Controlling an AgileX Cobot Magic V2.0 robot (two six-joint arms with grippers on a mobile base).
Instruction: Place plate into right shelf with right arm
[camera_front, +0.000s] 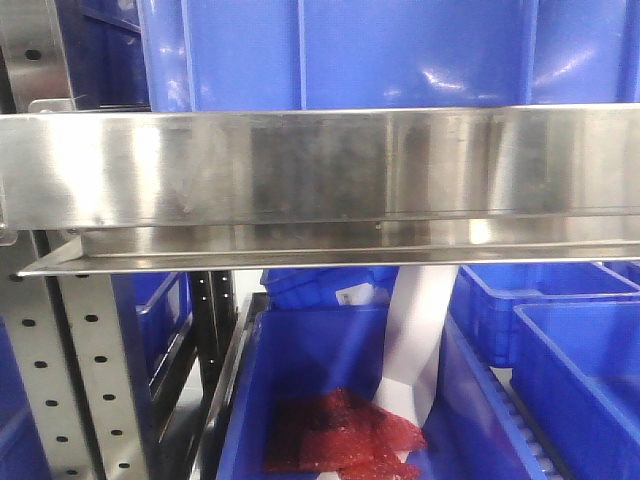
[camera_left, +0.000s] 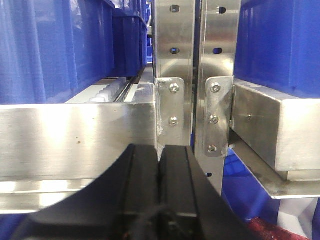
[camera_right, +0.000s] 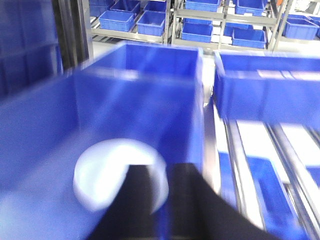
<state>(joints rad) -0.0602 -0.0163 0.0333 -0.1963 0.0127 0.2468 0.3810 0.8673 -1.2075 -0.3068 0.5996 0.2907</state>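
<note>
In the right wrist view, the white round plate is blurred and sits low against the inside of a blue bin. My right gripper has its black fingers closed on the plate's right rim, one finger over the plate and one outside it. In the left wrist view, my left gripper is shut and empty, with its black fingers pressed together in front of a steel shelf beam and upright posts. In the front view, a long white object stands in a blue bin. The plate is hidden there.
A wide steel shelf rail crosses the front view with blue bins above and below. Something red and crumpled lies in the lower bin. More blue bins and steel roller rails lie to the right in the right wrist view.
</note>
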